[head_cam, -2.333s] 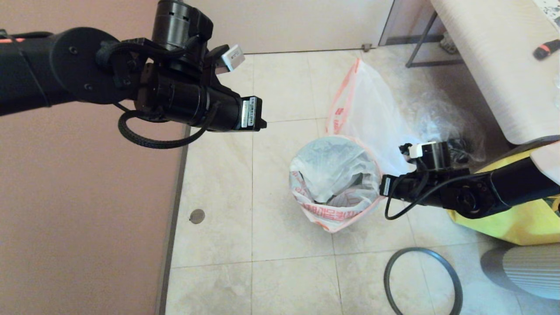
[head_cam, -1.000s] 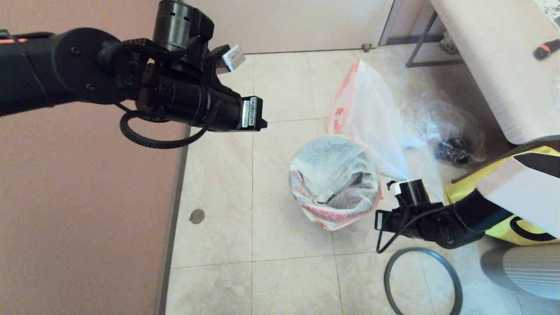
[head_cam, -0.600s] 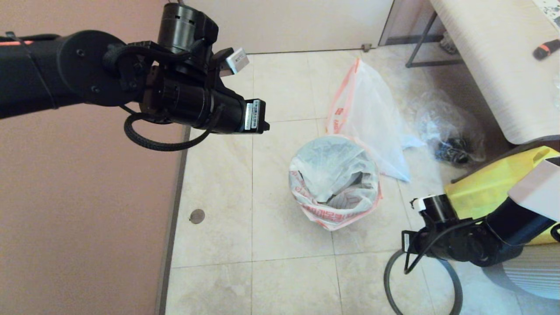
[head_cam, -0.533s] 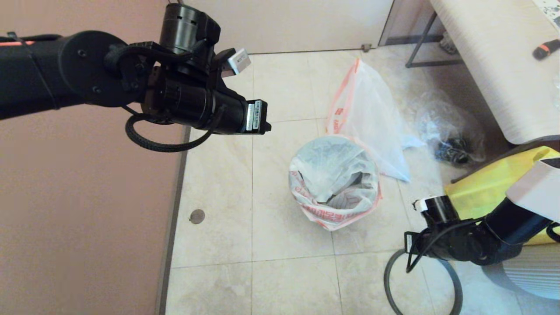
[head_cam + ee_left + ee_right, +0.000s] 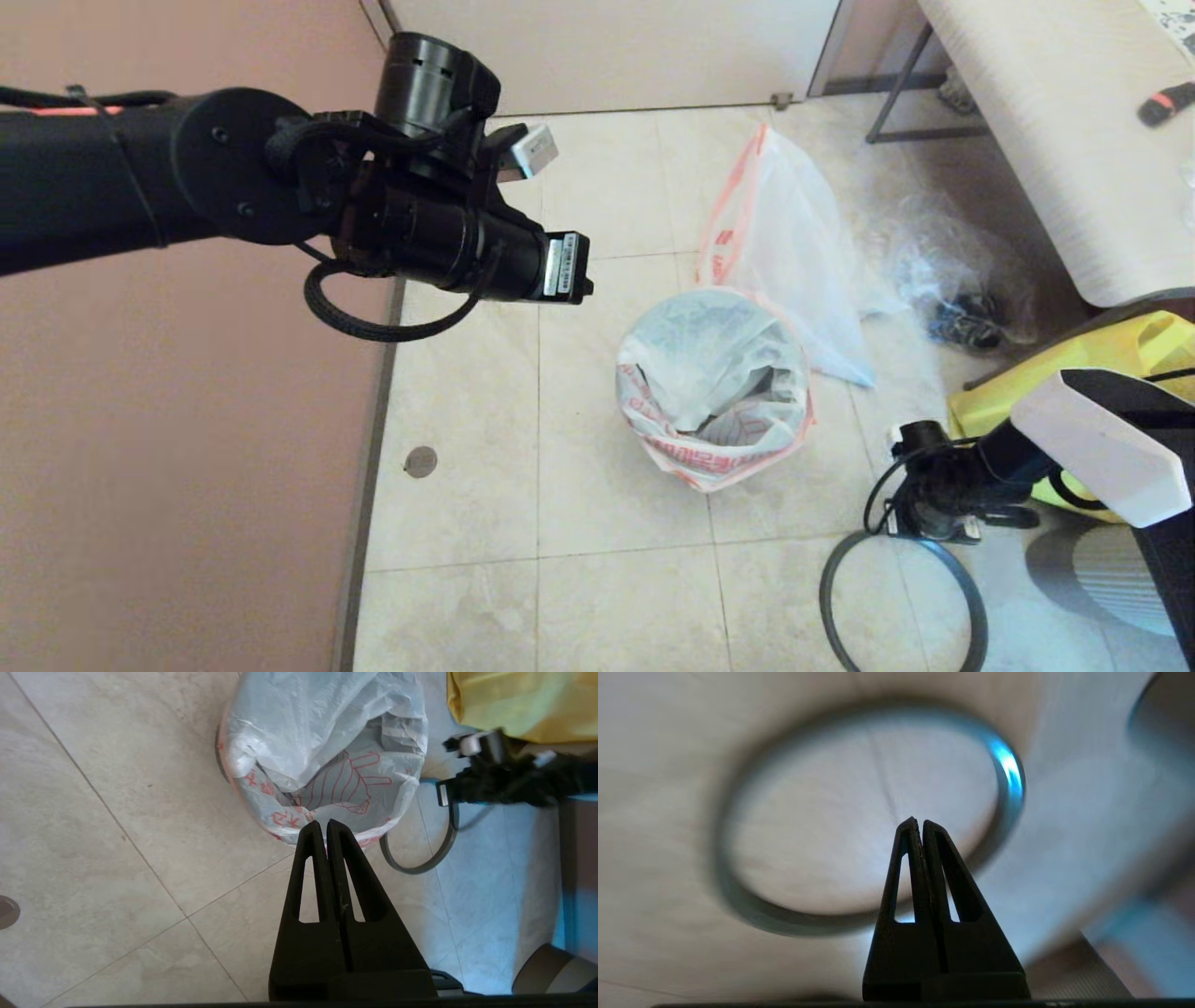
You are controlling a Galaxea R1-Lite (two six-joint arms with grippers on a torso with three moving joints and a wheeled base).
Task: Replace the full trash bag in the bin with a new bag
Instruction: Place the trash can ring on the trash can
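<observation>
head cam: sits up high, looks forward and down at the tiled floor, so the bin [image 5: 714, 387] with its bag lands mid-frame, both arms coming in from the sides

left wrist cam: rides behind the left claw [image 5: 327, 823], pointing down from well above the floor, bin [image 5: 322, 760] just past the tips

right wrist cam: behind the right claw [image 5: 920, 821], super low and close to the floor, rim ring [image 5: 1008, 788] fills most of the frame, blurry

shared bits: head and left wrist both catch the bin, the rim ring [image 5: 971, 607] [image 5: 444, 849] and the right arm; all three see the ring
</observation>
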